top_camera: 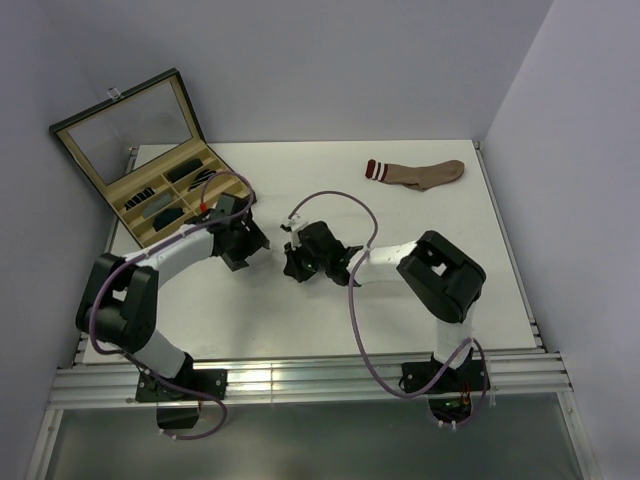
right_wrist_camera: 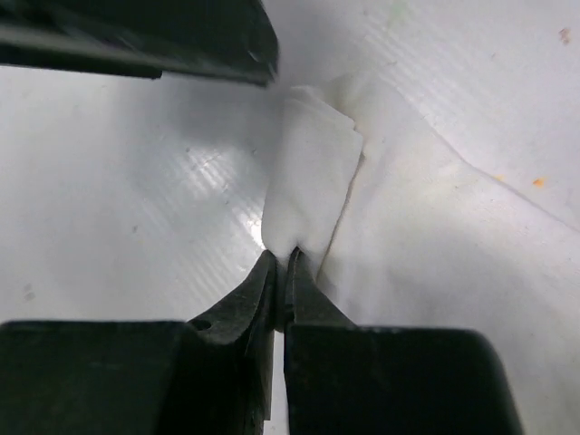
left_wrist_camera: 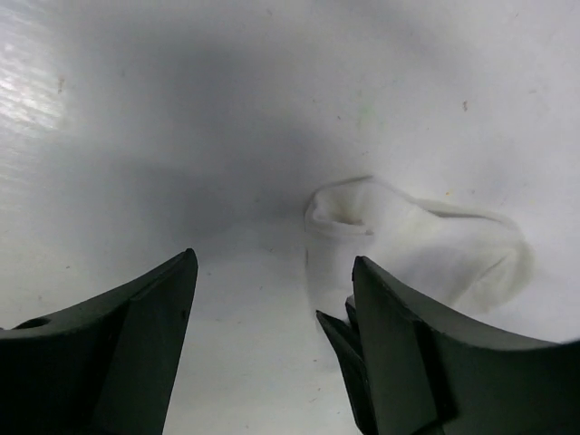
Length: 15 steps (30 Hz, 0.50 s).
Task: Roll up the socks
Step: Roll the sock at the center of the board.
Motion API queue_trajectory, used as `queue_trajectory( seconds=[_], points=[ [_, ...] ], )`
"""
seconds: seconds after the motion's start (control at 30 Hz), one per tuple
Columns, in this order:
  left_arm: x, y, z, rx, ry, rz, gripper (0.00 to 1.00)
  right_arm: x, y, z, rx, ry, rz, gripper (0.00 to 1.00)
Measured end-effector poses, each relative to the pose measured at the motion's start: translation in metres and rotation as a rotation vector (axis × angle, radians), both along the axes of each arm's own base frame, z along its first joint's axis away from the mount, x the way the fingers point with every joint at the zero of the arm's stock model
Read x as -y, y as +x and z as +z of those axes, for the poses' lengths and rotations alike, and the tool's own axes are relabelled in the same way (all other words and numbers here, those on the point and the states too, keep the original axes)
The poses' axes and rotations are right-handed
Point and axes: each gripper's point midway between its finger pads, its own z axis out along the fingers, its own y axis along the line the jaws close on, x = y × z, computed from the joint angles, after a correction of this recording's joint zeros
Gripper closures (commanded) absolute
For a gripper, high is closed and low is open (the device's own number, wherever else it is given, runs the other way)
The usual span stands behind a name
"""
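A white sock (left_wrist_camera: pixel 426 240) lies crumpled on the white table. My left gripper (left_wrist_camera: pixel 274 258) is open, low over the table, with the sock just beyond its right finger (left_wrist_camera: pixel 408 344). My right gripper (right_wrist_camera: pixel 283 258) is shut on a folded edge of the white sock (right_wrist_camera: pixel 313 172). In the top view the left gripper (top_camera: pixel 258 248) and the right gripper (top_camera: pixel 290 266) face each other closely at mid-table, and the sock barely shows against the white surface. No dark grey or navy sock is identifiable.
A brown sock (top_camera: pixel 415 173) with a maroon and white striped cuff lies flat at the back right. An open case (top_camera: pixel 165 190) with a glass lid stands at the back left, with several dark items in its compartments. Walls enclose the table.
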Motion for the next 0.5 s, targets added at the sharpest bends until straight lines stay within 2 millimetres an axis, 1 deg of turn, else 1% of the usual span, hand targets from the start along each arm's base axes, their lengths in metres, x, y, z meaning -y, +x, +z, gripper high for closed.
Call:
queue_trajectory(
  seconds=[0.03, 0.1, 0.23, 0.37, 0.5],
  points=[
    [-0.002, 0.000, 0.003, 0.015, -0.014, 0.019, 0.23, 0.001, -0.002, 0.000, -0.024, 0.018, 0.004, 1.00],
    [-0.004, -0.002, 0.008, 0.052, -0.045, 0.045, 0.23, 0.005, -0.005, 0.000, -0.083, 0.061, 0.004, 1.00],
    [-0.002, -0.009, 0.020, 0.136, -0.131, 0.077, 0.22, 0.014, -0.010, 0.001, -0.211, 0.154, -0.014, 1.00],
    [0.005, -0.013, 0.028, 0.195, -0.196, 0.081, 0.23, 0.027, -0.012, 0.002, -0.354, 0.269, -0.065, 1.00],
    [0.024, -0.019, 0.030, 0.214, -0.233, 0.044, 0.23, 0.038, -0.012, -0.001, -0.484, 0.387, -0.118, 1.00]
  ],
)
